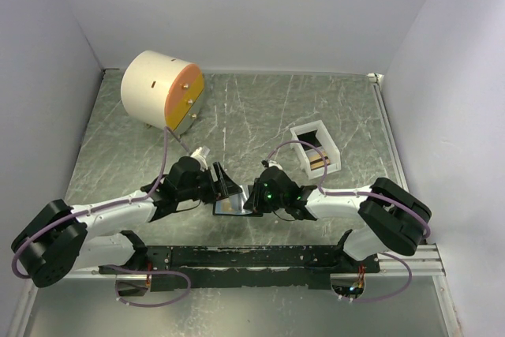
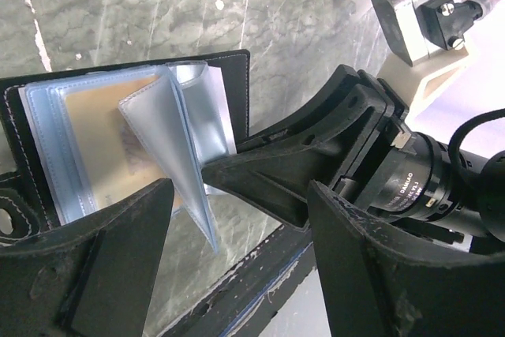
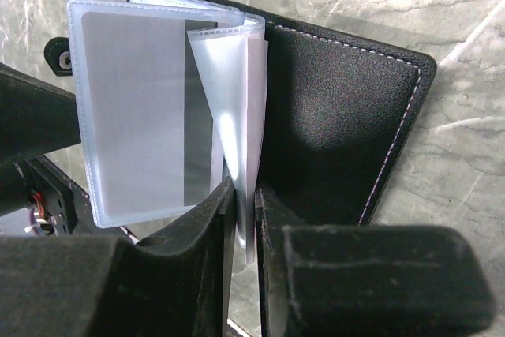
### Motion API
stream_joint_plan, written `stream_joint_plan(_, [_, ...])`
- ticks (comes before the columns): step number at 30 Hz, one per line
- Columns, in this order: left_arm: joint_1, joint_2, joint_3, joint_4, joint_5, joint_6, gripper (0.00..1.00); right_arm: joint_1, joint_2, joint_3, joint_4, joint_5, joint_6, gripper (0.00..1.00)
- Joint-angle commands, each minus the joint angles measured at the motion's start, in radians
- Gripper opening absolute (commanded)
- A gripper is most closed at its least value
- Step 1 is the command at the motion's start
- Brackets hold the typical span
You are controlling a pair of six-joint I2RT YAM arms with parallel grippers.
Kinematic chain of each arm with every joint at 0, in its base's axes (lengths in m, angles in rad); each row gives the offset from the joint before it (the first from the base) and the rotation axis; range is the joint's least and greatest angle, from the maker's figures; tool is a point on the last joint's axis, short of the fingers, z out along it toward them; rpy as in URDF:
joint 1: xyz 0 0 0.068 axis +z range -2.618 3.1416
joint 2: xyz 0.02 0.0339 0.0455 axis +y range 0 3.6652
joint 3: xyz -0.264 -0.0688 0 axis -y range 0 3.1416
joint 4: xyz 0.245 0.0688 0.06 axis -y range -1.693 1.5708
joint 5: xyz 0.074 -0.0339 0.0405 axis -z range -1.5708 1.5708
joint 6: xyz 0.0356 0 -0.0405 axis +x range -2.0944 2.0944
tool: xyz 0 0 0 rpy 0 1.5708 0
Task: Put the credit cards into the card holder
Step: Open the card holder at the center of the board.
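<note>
My right claw (image 3: 246,195) is clenched on a clear sleeve (image 3: 235,116) of the open card holder (image 3: 339,116), pinching the leaf near its free lower edge. The holder's black cover lies flat on the surface (image 1: 260,108) just right of that claw. My left claw (image 2: 241,195) is released and spread wide, grasping nothing I can see. One finger lies over the holder's near edge, though I cannot tell if it presses down. One tan credit card (image 2: 87,124) sits inside a pocket to the left of the left claw's gap. What look like more cards (image 1: 319,162) stand in the white tray (image 1: 306,129), beyond the right claw and to its right.

I judge the sleeves light, floppy and slick, so they will buckle and slide out of a loose pinch. A pocket mouth should gape better with the leaf held close to its opening. The cards look stiff, thin and smooth. I would take one by a short edge, leaving most of its length free to slide in.
</note>
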Motion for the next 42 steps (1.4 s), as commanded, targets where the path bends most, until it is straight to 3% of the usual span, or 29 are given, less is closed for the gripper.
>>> stream_joint_plan(1, [0.005, 0.006, -0.014, 0.083, 0.049, -0.024, 0.79, -0.004, 0.016, -0.008, 0.006, -0.009, 0.004, 0.16])
stream_joint_plan(14, [0.003, 0.054, 0.017, 0.132, 0.089, -0.025, 0.78, -0.004, -0.042, 0.009, -0.054, 0.037, -0.020, 0.28])
stream_joint_plan(20, [0.003, 0.068, 0.023, 0.150, 0.093, -0.025, 0.78, -0.004, -0.094, 0.011, -0.096, 0.069, -0.030, 0.38])
stream_joint_plan(24, [0.002, 0.100, 0.043, 0.167, 0.110, -0.023, 0.77, -0.004, -0.131, 0.014, -0.137, 0.101, -0.043, 0.39])
stream_joint_plan(33, [-0.011, 0.172, 0.095, 0.190, 0.121, -0.011, 0.76, -0.005, -0.213, 0.063, -0.367, 0.307, -0.061, 0.32])
stream_joint_plan(42, [-0.032, 0.258, 0.126, 0.225, 0.117, 0.011, 0.76, -0.050, -0.358, 0.191, -0.561, 0.482, -0.151, 0.42])
